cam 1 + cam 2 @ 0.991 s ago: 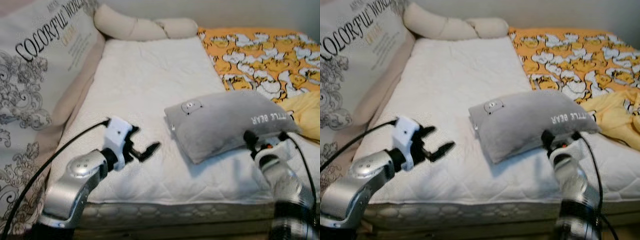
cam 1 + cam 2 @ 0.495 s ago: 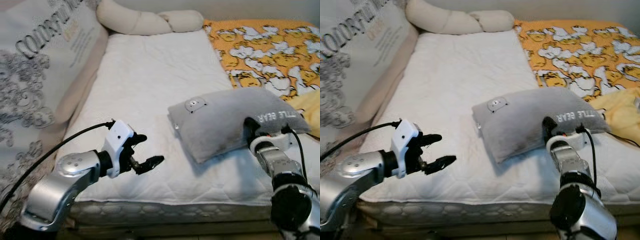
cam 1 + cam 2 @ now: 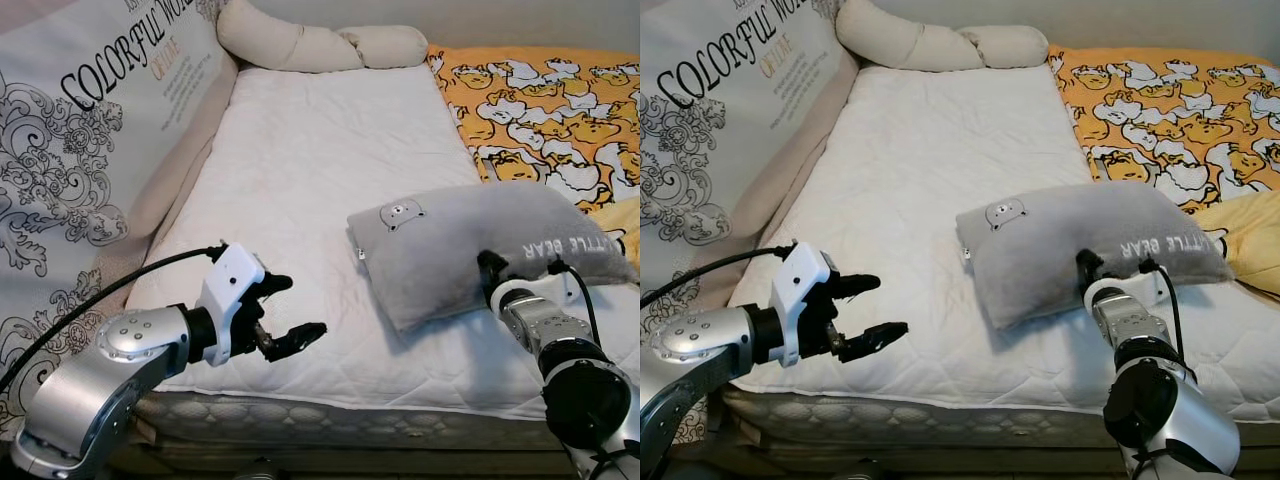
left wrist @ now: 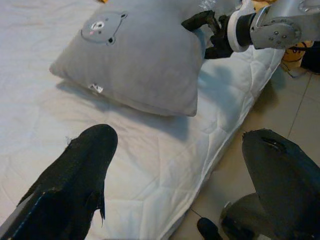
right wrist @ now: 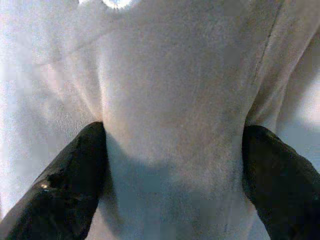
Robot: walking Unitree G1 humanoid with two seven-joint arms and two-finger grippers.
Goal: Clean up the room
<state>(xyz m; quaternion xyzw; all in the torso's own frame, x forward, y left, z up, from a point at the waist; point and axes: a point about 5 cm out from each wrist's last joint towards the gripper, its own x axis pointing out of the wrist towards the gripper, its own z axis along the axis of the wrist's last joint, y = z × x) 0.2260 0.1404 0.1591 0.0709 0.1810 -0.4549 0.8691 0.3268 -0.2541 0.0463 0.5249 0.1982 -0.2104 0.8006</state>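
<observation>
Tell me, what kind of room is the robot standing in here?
Most likely a bedroom. A bed with a white quilted mattress lies before it, with a grey pillow on it touched by the right gripper, a cream bolster at the head and an orange cartoon-print blanket alongside.

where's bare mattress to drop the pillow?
Free: the white mattress between the printed cushion and the orange blanket, up to the cream bolster. Crowded: the near right corner, where the right gripper presses against the grey pillow.
</observation>
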